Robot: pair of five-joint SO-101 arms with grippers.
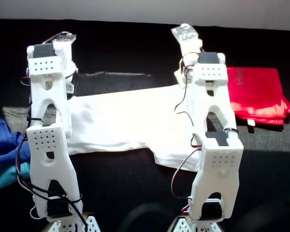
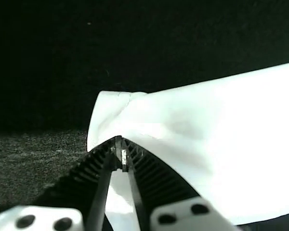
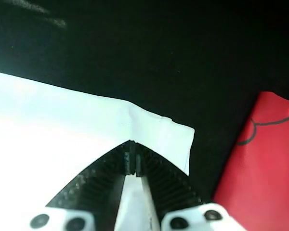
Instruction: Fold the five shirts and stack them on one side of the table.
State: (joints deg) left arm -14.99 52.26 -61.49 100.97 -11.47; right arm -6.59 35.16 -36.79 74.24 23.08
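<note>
Spread across the middle of the table [image 1: 125, 43], between the two arms: a white shirt [image 1: 121, 121], one flap reaching toward the near edge on its right side. Pinched at a folded corner on the shirt's left end by the left gripper [image 2: 119, 154], jaws closed tight with cloth caught at the tips. Gripped the same way at the right-end corner by the right gripper [image 3: 133, 159], fully closed, white cloth running down between its fingers. Near the table's right edge, a folded red shirt [image 1: 258, 94], close to the white corner with a dark gap between. At the left edge, a crumpled blue shirt [image 1: 2, 137] beside a teal shirt [image 1: 2, 176]
</note>
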